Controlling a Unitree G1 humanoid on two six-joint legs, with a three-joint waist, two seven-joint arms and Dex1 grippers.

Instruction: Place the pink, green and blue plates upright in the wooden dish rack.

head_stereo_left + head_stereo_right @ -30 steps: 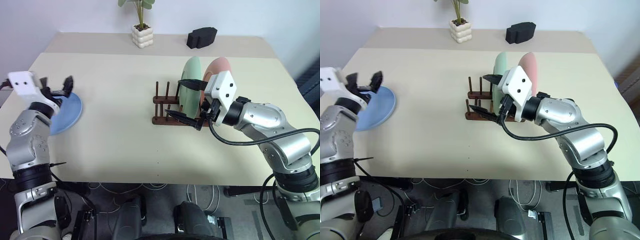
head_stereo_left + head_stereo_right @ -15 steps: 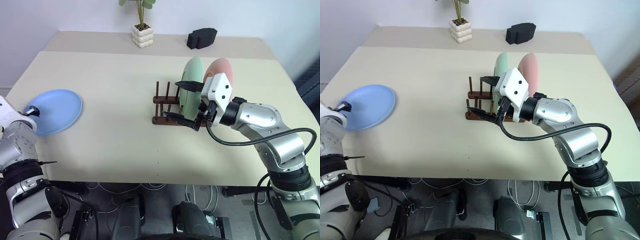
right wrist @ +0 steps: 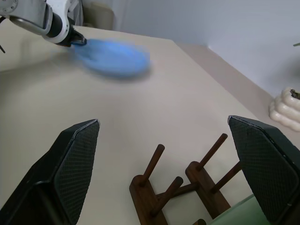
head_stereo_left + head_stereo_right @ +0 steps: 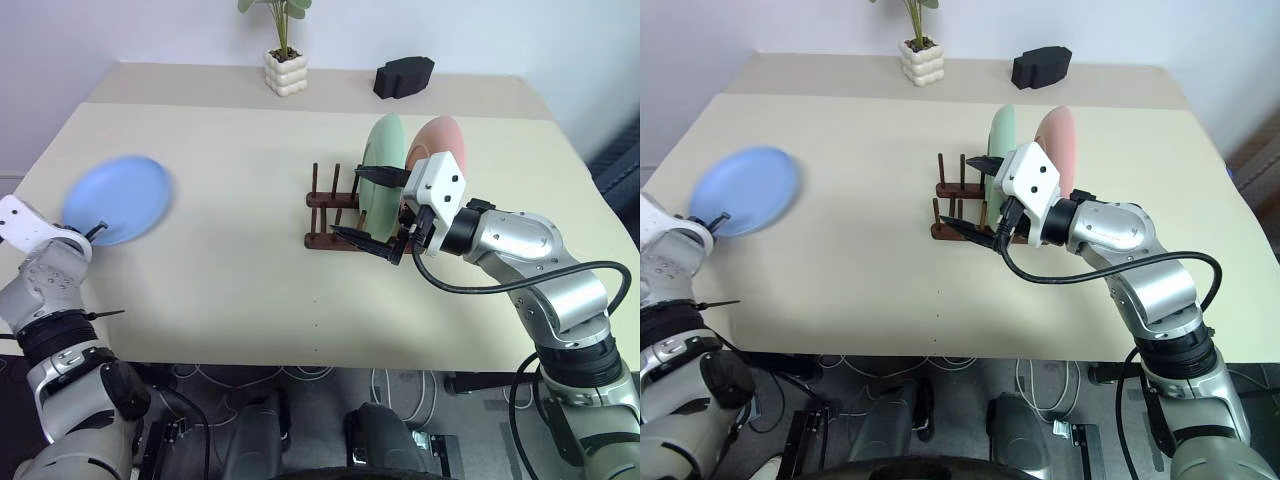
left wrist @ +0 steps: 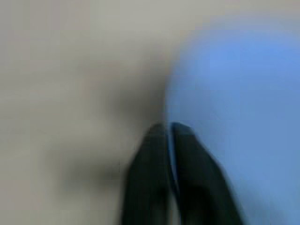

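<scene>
ok, left end effector [image 4: 92, 234] just clamped the blue plate [image 4: 117, 199] rim, lifting it off the desk [image 4: 230, 200] (green, pink already racked). right end effector [image 4: 383, 213] wide open, empty, at the wooden dish rack [image 4: 330, 220].

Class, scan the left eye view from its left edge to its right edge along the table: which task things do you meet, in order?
Left gripper → blue plate → wooden dish rack → green plate → pink plate.
</scene>
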